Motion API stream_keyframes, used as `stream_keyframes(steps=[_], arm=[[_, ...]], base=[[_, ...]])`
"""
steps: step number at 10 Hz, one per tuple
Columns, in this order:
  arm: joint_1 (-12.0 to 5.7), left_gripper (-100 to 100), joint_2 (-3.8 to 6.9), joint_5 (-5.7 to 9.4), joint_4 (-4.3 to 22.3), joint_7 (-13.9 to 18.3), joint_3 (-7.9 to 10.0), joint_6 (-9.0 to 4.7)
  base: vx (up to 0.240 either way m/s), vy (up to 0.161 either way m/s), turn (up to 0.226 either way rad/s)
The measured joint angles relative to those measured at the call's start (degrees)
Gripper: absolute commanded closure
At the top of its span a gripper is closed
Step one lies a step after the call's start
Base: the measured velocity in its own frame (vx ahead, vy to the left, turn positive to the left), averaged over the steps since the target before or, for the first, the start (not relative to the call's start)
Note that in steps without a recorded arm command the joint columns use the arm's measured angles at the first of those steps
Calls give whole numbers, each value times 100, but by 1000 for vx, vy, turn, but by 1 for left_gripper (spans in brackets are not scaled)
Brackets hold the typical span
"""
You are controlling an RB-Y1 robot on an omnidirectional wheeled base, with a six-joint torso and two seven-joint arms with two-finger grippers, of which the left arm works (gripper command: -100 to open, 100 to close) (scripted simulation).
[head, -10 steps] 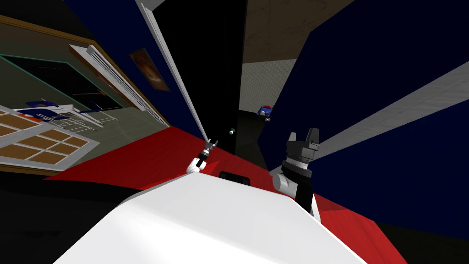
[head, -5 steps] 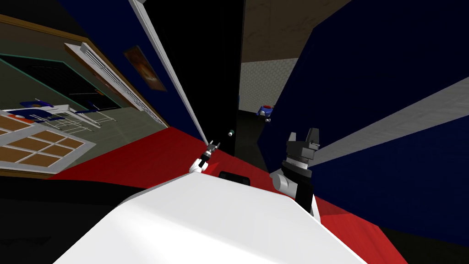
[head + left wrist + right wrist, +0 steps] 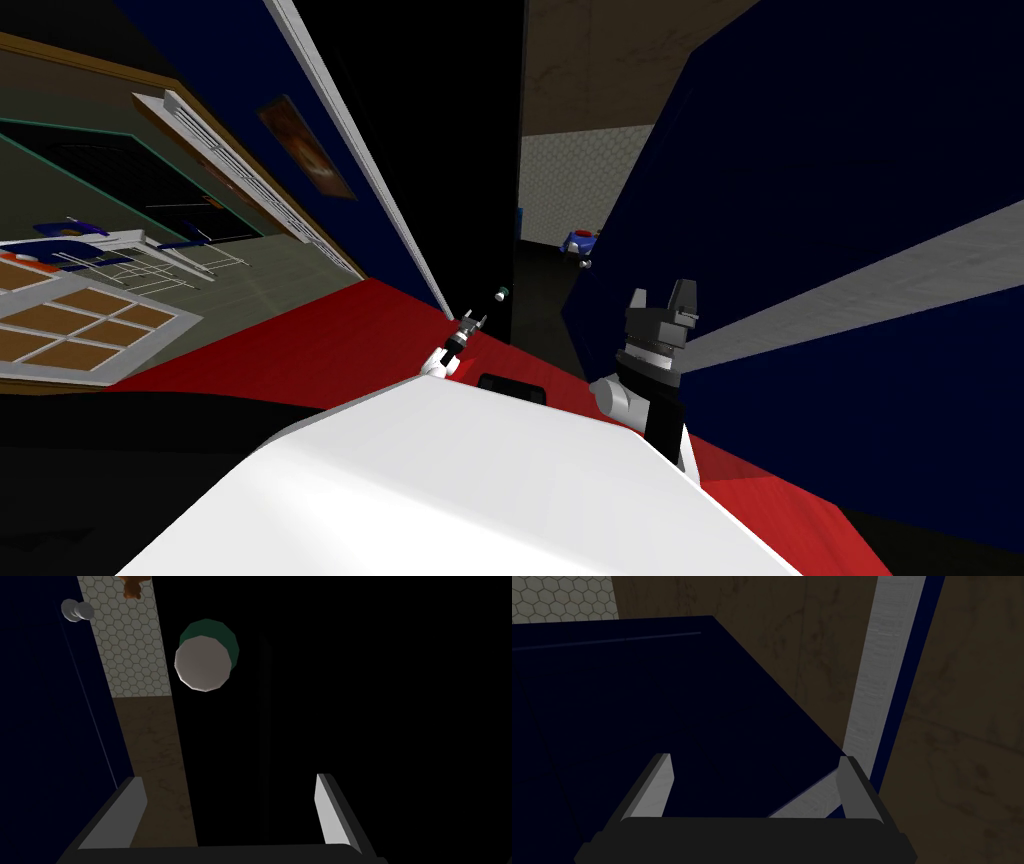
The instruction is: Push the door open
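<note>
Black, flat door panel [image 3: 440, 180], standing ajar in the middle of the scene, between a white frame strip [image 3: 310, 50] on the left and a dark blue door leaf on the right. Its round grey knob [image 3: 204, 663], set on a green base, is mounted near the free edge. Through the gap to the right of that edge a hexagon-tiled wall [image 3: 570, 190] is seen farther off. The left gripper [image 3: 472, 322] is held just short of the knob, jaws spread and empty; no contact with the panel is shown. The right gripper [image 3: 660, 295], jaws likewise spread and empty, is held near the dark blue door leaf. The task is judged partly done: an opening exists, but it is narrow, and the push to a full swing is left.
</note>
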Motion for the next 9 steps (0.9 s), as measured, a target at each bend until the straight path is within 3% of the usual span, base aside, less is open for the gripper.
stream_keyframes(steps=[1, 2, 3, 4, 7, 9], arm=[[-56, -100, -49, -72, 128, -92, 45, -31], [-178, -100, -37, -117, 453, -260, 140, -128], [-178, -100, -104, -226, 413, -271, 144, -121], [-176, -100, -113, -240, 395, -256, 141, -107], [-265, -100, 179, -173, 661, -445, 233, -180], [-209, -100, 204, -198, 521, -373, 218, -141]], base=[[76, -14, -5], [72, -20, -2], [31, -8, 0], [93, -15, -34], [167, -46, -18], [182, -31, -33]])
